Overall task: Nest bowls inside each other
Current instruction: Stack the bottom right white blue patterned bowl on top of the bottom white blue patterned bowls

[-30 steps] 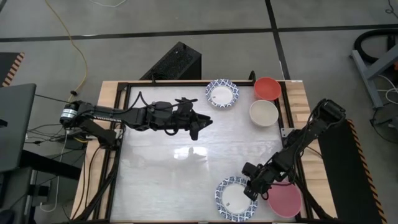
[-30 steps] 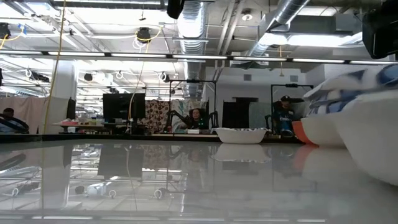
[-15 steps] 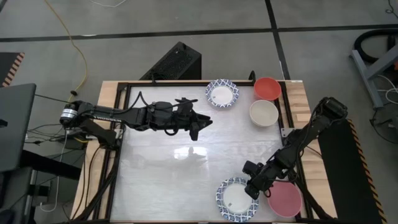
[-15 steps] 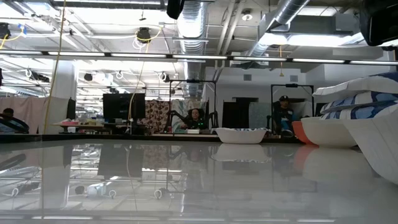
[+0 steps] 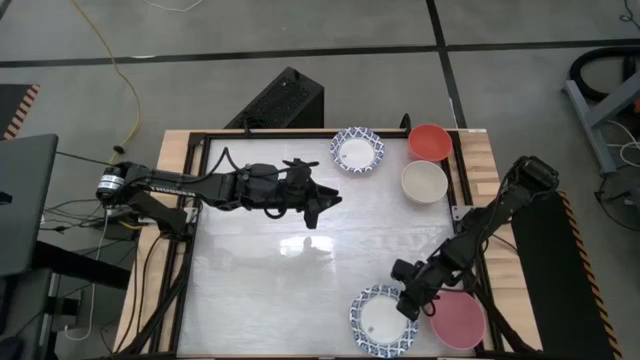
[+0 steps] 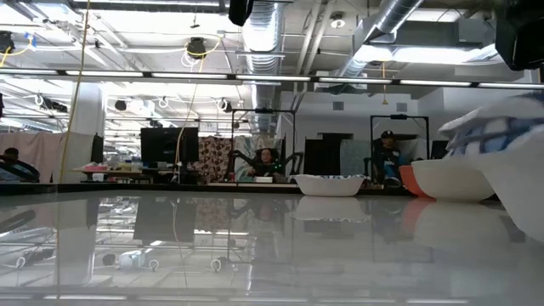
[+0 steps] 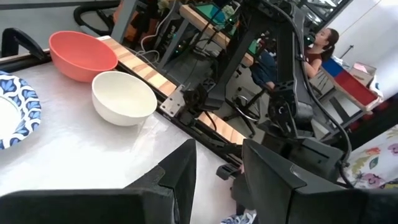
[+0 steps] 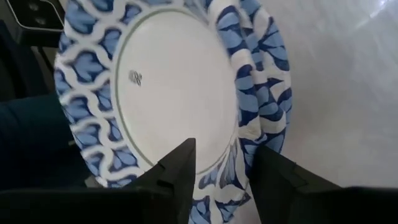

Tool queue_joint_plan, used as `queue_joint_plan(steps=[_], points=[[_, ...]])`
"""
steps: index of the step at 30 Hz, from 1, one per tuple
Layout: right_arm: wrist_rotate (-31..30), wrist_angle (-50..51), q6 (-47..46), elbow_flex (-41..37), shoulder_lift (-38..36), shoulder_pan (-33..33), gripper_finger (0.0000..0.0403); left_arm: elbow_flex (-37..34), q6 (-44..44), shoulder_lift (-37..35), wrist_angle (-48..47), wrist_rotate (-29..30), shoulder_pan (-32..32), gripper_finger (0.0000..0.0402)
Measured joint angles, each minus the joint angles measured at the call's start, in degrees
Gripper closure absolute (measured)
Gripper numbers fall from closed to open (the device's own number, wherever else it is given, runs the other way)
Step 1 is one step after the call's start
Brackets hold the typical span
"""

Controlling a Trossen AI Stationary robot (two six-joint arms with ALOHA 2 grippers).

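Since a second ago, the right gripper [image 5: 408, 305] has shifted slightly at the near right of the table, and the stack of white bowls with blue patterned rims [image 5: 382, 319] beneath it has settled a little nearer the front edge; nothing else has moved.

At the left, the left gripper [image 5: 318, 206] hovers over the bare middle of the pale glossy table [image 5: 260, 290], its dark fingers [image 7: 180, 177] apart with nothing between them. Beyond it, at the far edge, sits a single white bowl with a blue patterned rim [image 5: 357, 150]. To its right, in the far right corner, the round red bowl [image 5: 429, 141] stands just beside the plain cream-white bowl [image 5: 424, 181], which lies a little nearer.

At the near right, the right gripper sits over the rim of the blue-patterned stack, its fingers [image 8: 177, 171] parted on either side of the rim [image 8: 230, 168]; whether they press on it cannot be told. Just right of the stack rests the flat pink bowl [image 5: 459, 320], partly under the right arm.
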State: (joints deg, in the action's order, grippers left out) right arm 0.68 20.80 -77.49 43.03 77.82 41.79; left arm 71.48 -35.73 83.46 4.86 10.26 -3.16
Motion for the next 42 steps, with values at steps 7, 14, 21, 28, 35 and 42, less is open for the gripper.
queue_joint_plan(steps=[7, 14, 21, 28, 35, 42], points=[[3.85, -0.18, 1.58, 0.00, 0.00, -1.62, 0.0241, 0.00, 0.00, 0.00, 0.00, 0.04, 0.00, 0.0282], [8.47, -0.07, 3.94, 0.00, 0.02, -3.93, 0.0241, 0.00, 2.50, 0.00, 0.00, 0.52, 0.00, 0.0282], [14.53, 0.19, 7.39, 0.00, 0.02, -7.14, 0.0241, 0.00, 3.43, 0.00, 0.00, 0.59, 0.00, 0.0282], [20.71, 0.19, 9.01, 0.00, 0.02, -10.71, 0.0241, 0.00, 4.00, 0.00, -0.02, 0.66, 0.00, 0.0282], [20.92, 0.19, 10.92, 0.00, 0.04, -12.87, 0.0241, 0.01, 4.67, 0.00, -0.04, 0.67, 0.00, 0.0282], [20.92, 3.42, 11.56, 0.17, 0.04, -12.95, 0.0241, 0.02, 4.68, 0.00, -0.04, 0.68, -0.01, 0.0282]])
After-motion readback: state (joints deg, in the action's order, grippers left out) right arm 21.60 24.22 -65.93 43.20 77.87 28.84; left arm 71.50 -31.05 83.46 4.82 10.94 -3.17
